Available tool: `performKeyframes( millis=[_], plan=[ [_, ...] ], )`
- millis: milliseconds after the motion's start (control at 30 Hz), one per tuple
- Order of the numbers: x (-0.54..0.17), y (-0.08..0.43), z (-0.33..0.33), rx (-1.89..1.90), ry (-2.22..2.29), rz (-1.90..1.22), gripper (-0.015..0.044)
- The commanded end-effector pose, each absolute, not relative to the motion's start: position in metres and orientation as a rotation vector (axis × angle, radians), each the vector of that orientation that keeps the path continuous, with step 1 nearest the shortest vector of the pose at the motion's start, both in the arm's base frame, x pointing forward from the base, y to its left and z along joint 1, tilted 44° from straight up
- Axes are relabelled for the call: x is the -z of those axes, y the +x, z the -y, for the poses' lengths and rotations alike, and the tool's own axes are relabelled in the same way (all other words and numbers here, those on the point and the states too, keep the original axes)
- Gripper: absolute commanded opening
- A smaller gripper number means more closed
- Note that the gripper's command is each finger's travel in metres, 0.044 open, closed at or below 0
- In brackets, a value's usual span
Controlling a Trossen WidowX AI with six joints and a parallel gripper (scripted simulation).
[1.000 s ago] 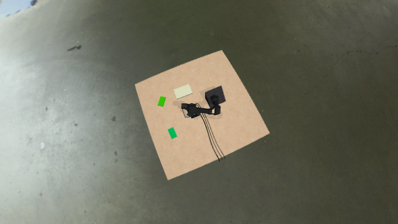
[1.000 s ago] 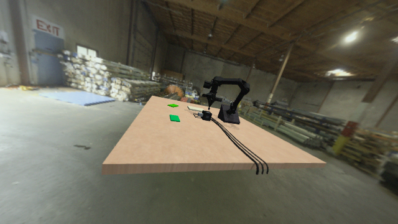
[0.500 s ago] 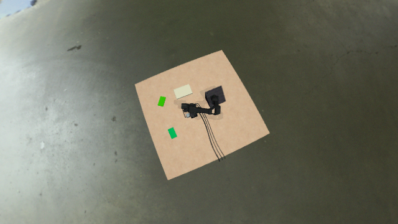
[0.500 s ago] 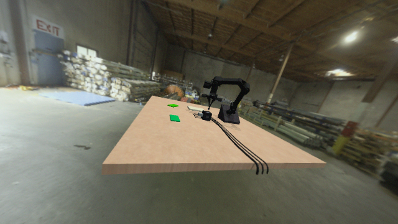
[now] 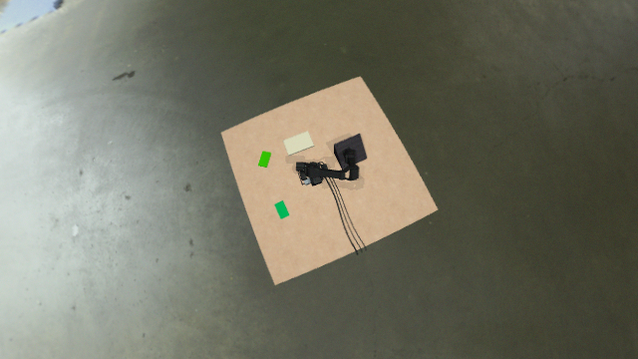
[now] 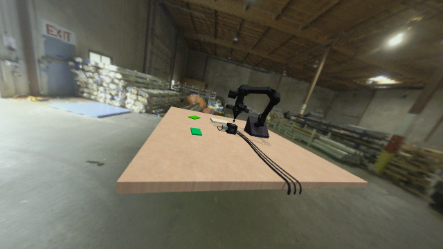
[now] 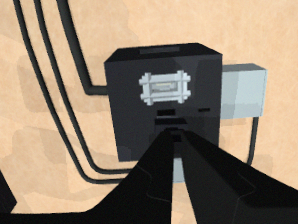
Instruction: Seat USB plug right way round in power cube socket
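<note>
1. Hovering over the black power cube (image 6: pixel 231 128) (image 7: pixel 135 117), the gripper (image 5: pixel 315 176) (image 6: pixel 234 119) (image 7: pixel 174 140) points straight down, its jaws clenched on the small dark USB plug (image 6: pixel 234 121) (image 7: pixel 170 121).
2. The plug is at the fingertips, above the cube's top face. In the wrist view it appears as a short dark bar, partly hidden by the fingers, and its finer details are too small to tell.
3. A silver-framed socket (image 7: pixel 144 89) with a pale centre is on the cube's top. The plug appears apart from it, on the gripper's side of the frame in the wrist view, with its bar running roughly parallel to the frame's long side.
4. Dark slots (image 7: pixel 166 112) also mark that face.
5. A pale grey block (image 5: pixel 306 181) (image 6: pixel 224 127) (image 7: pixel 243 92) is against one side of the cube, with a thin black cable; part of another pale block (image 7: pixel 178 171) shows behind the fingers.
6. Three black cables (image 5: pixel 344 209) (image 6: pixel 264 157) (image 7: pixel 46 55) run from the cube across the tan table (image 5: pixel 319 244) (image 6: pixel 194 159) and over its edge.
7. The black arm (image 5: pixel 334 175) (image 6: pixel 257 89) bends over from its dark base (image 5: pixel 360 142) (image 6: pixel 250 129). A cream board (image 5: pixel 299 144) (image 6: pixel 219 120), a lime card (image 5: pixel 264 159) (image 6: pixel 194 117) and a green card (image 5: pixel 282 209) (image 6: pixel 196 131) lie flat, apart from the cube.
</note>
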State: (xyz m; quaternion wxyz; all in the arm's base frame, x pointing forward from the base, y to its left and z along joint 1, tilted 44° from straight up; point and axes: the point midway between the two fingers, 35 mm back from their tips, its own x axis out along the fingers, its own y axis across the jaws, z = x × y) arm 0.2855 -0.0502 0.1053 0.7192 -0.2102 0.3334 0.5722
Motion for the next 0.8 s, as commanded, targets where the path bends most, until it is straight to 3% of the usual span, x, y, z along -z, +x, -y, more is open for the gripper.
performKeyframes(
  millis=[0, 767],
  plan=[
    [-0.1052, 0.2853, 0.0503, -1.289, -0.512, -0.702, 0.0],
    [-0.105, 0.2857, 0.0489, -1.289, -0.502, -0.697, 0.0]
  ],
)
